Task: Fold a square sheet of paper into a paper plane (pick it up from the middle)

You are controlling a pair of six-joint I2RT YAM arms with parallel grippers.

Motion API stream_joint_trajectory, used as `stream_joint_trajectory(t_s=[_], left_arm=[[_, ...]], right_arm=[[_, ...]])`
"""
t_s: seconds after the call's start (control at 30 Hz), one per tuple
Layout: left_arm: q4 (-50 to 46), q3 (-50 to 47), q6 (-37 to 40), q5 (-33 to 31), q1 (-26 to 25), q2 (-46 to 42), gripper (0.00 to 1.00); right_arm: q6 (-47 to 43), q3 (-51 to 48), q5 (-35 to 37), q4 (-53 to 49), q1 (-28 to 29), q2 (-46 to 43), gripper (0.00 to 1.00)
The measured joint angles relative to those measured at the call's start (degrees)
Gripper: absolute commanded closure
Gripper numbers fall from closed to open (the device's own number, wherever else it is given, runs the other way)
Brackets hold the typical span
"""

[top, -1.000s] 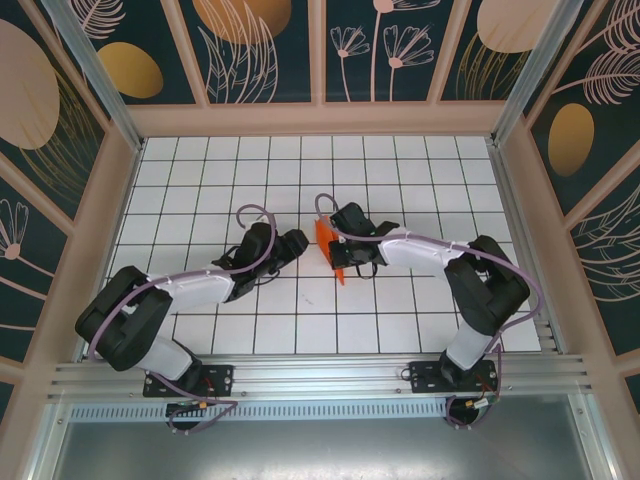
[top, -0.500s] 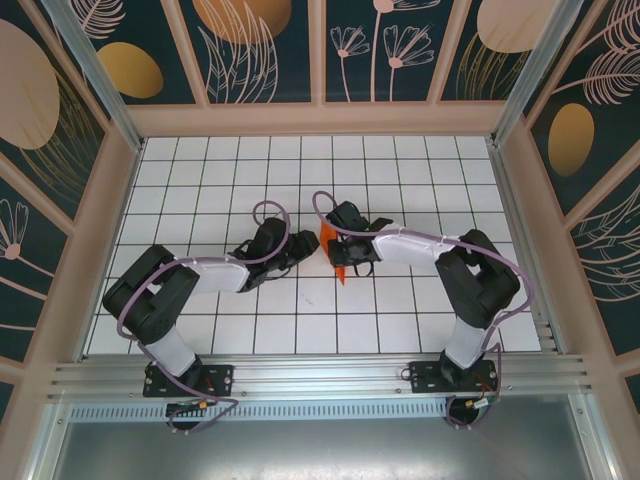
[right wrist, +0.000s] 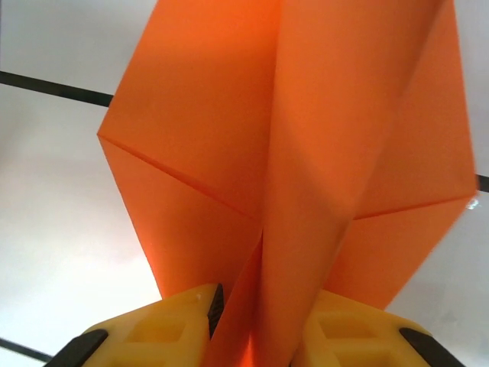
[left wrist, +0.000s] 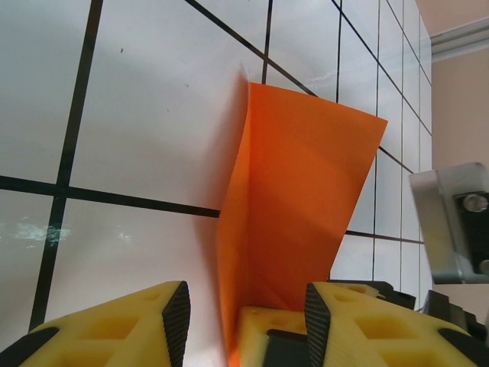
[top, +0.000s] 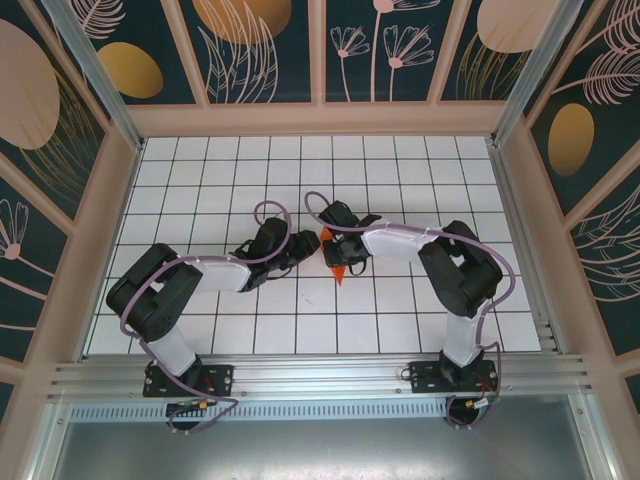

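Top: paper [top: 340,270], part-folded, pokes out from under right gripper [top: 334,248]. Left gripper [top: 302,250] sits just beside that gripper.

Left wrist: left jaws apart, paper edge standing between them, unpinched.

Right wrist: right gripper part open around the centre crease, with fold lines clear here and unreadable from top.

Likely light, floppy and slippery, so pinch it at the creases.

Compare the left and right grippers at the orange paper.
The left gripper is open, one finger clear of the orange paper; the right gripper is part open around it. The left gripper lies left of the paper, the right gripper over it. Both have yellow fingers.
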Motion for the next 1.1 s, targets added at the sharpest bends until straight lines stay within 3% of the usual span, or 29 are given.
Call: stream_joint_trajectory(t_s=[0.23, 0.43, 0.73, 0.83, 1.1], left_arm=[[0.5, -1.0, -0.4, -0.6, 0.0, -0.1, 0.53], [0.4, -2.1, -0.4, -2.1, 0.0, -1.2, 0.52], [0.4, -2.4, -0.4, -3.5, 0.1, -2.8, 0.52], [0.4, -2.4, -0.4, -3.5, 0.1, -3.0, 0.52], [0.4, -2.4, -0.4, -3.5, 0.1, -3.3, 0.52]], right_arm=[[0.0, 2.6, 2.6, -1.3, 1.1, 2.1, 0.76], [0.8, 3.7, 3.3, -1.7, 1.3, 2.7, 0.88], [0.8, 7.7, 4.8, -6.3, 1.5, 4.0, 0.86], [0.7, 8.9, 5.3, -6.8, 1.2, 4.0, 0.78], [-0.3, 9.3, 5.1, -6.8, -1.1, 4.7, 0.78]])
